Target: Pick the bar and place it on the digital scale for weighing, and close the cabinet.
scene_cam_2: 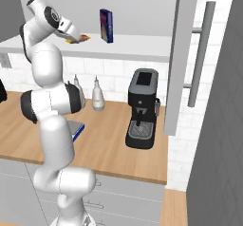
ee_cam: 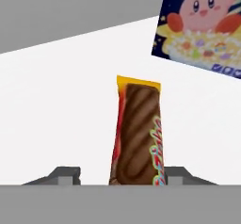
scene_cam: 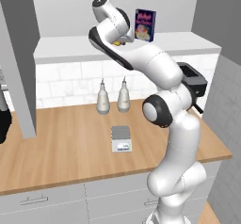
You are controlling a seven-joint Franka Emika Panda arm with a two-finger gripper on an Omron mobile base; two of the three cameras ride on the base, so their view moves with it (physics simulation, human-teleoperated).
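Note:
The bar (ee_cam: 137, 133), in a yellow-orange wrapper with a brown middle, lies on the white shelf of the cabinet (scene_cam: 188, 42) and also shows in the base views (scene_cam: 117, 43) (scene_cam_2: 79, 38). My gripper (ee_cam: 123, 176) reaches up to the shelf and stands open, one finger on each side of the bar's near end; the right finger is almost against the wrapper, the left one a gap away. The digital scale (scene_cam: 121, 138) sits on the wooden counter below, its corner (scene_cam_2: 77, 129) peeking from behind my arm. Both grey cabinet doors (scene_cam: 21, 63) (scene_cam_2: 182, 54) stand open.
A blue-purple printed box (scene_cam: 145, 24) (ee_cam: 202, 25) stands on the shelf just right of the bar. Two white bottles (scene_cam: 113, 98) stand at the back of the counter. A black coffee machine (scene_cam_2: 142, 108) is at the right, under the open door.

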